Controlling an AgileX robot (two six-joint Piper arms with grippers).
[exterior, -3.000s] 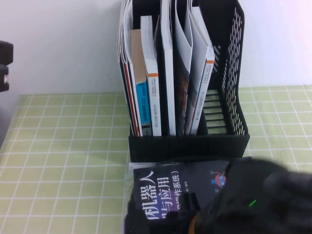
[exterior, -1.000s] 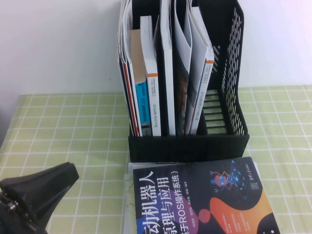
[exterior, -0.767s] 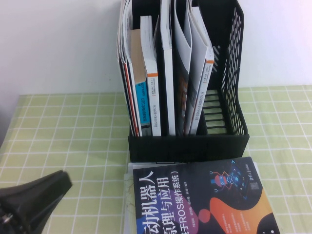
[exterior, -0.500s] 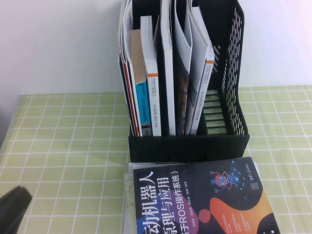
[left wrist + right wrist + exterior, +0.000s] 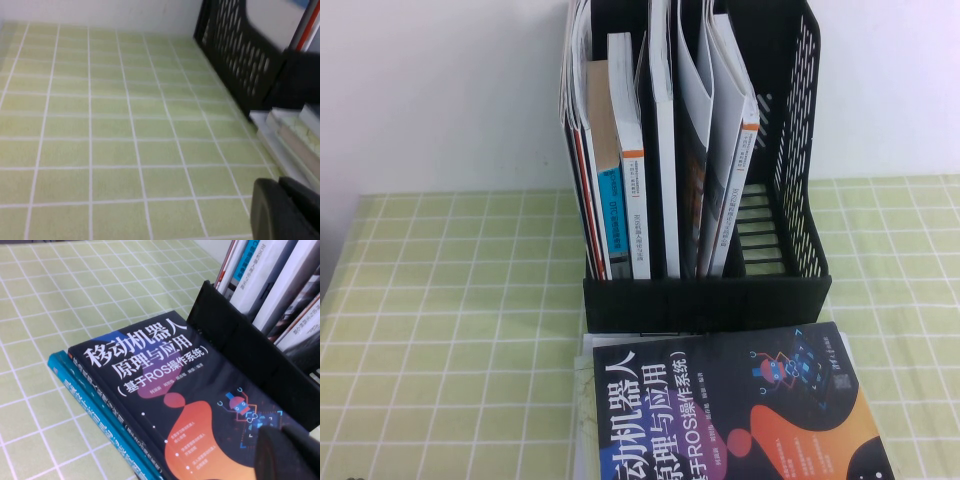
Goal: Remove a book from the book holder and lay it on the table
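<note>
The black-covered book (image 5: 730,410) lies flat, cover up, on a small stack in front of the black book holder (image 5: 705,295), on the yellow-green checked table (image 5: 450,300). It also shows in the right wrist view (image 5: 165,375), resting on a blue-edged book (image 5: 90,400) by the holder's front lip (image 5: 250,350). My right gripper (image 5: 280,450) hovers over the book's corner, fingers together and empty. My left gripper (image 5: 277,200) is low over the cloth (image 5: 100,125), left of the holder (image 5: 240,55), fingers together and empty. Neither gripper shows in the high view.
Several books stand upright in the holder, among them white-spined ones with orange bands (image 5: 633,200). The holder's rightmost compartment (image 5: 760,230) holds nothing. The stack's pale edges (image 5: 295,130) lie close to my left gripper. A white wall stands behind.
My right arm, which covered the book three seconds ago, has left the high view. My left arm has slid down and out at the bottom left. The book has not moved.
</note>
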